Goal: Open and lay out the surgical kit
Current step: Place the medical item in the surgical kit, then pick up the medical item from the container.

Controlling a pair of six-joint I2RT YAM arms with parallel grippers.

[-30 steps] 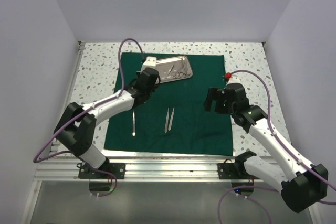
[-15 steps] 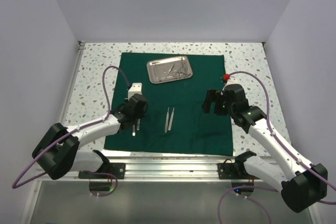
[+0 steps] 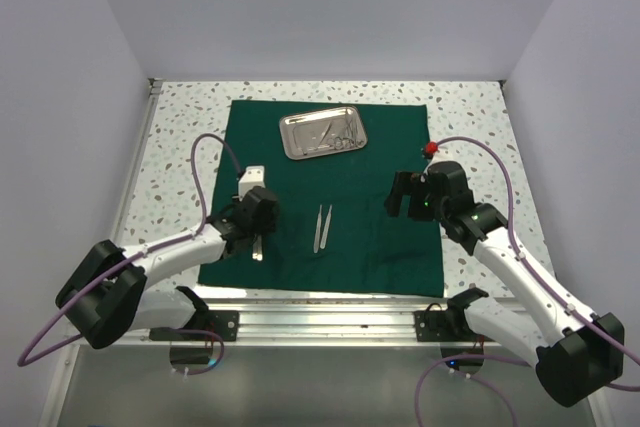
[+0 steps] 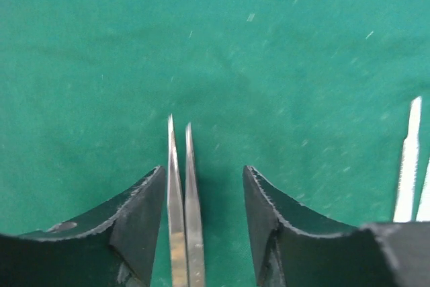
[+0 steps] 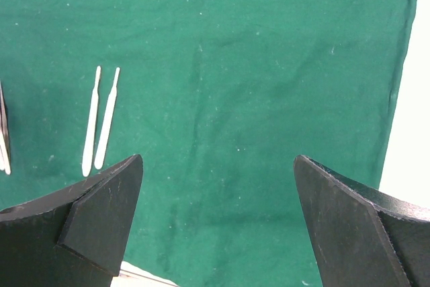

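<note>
Green cloth on speckled table: left gripper newly parted around tweezers; right gripper spread wide, unchanged.

Green cloth spread flat on the speckled surface. Left fingers sit over two tweezers. Two scalpel handles lie between them and the right fingers. The steel tray lies beyond both.

No text, label, brand, number or sign legible in any view, dark green cloth plain, steel tray with no readable mark, arm casings too small to read any lettering.
</note>
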